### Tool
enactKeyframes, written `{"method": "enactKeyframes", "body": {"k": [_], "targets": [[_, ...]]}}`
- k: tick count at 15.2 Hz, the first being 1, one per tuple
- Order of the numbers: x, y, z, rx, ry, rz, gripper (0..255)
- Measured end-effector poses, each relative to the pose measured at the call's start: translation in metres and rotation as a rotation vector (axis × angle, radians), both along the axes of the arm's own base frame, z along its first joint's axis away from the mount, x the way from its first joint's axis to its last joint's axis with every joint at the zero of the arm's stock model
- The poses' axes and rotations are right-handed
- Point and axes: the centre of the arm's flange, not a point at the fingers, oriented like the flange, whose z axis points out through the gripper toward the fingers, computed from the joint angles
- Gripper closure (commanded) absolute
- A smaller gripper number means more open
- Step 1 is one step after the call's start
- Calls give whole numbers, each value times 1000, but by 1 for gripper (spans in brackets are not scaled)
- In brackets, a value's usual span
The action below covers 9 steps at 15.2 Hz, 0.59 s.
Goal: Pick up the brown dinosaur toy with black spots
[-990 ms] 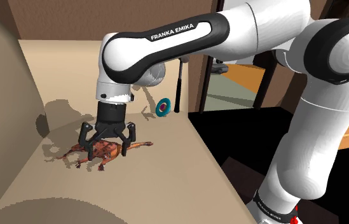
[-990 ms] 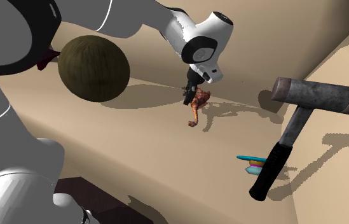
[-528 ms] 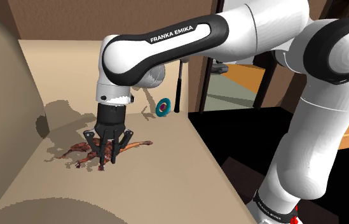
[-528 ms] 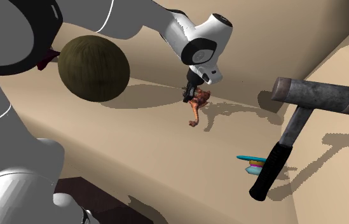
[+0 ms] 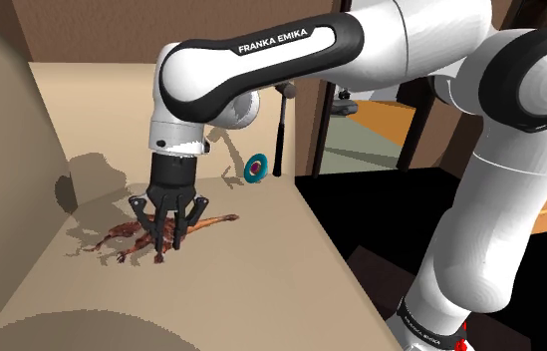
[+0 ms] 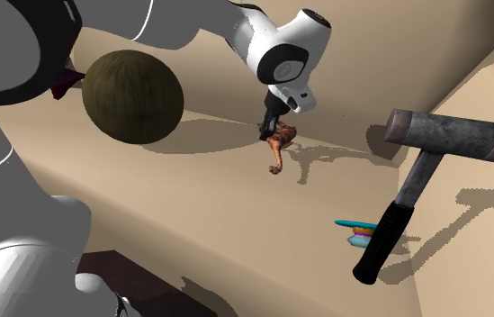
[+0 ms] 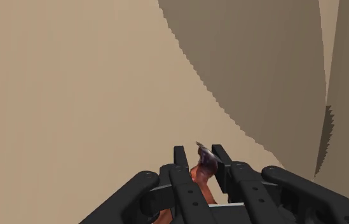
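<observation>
- The brown dinosaur toy sits left of centre in the shoulder view, its body directly under the end effector and its thin tail running off to the right.
- In the wrist view the two black fingers are drawn in tight on the toy, which shows reddish-brown in the narrow gap between them.
- In the second exterior view the toy hangs from the end effector just above centre, tail curling downward. Its shadow falls on the bench a little to the right, apart from the tail tip.
- The white arm comes in from the upper right of the shoulder view and points the end effector straight down.
- A teal disc toy lies on the bench to the right of the dinosaur and further back, and a hammer stands just beyond it.
- A brown ball shows at the upper left of the second exterior view.
</observation>
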Motion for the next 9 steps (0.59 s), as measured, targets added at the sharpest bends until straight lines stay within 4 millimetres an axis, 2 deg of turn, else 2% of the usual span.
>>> {"method": "enactKeyframes", "body": {"k": [9], "targets": [[0,-1,46,0,0,0,255]]}}
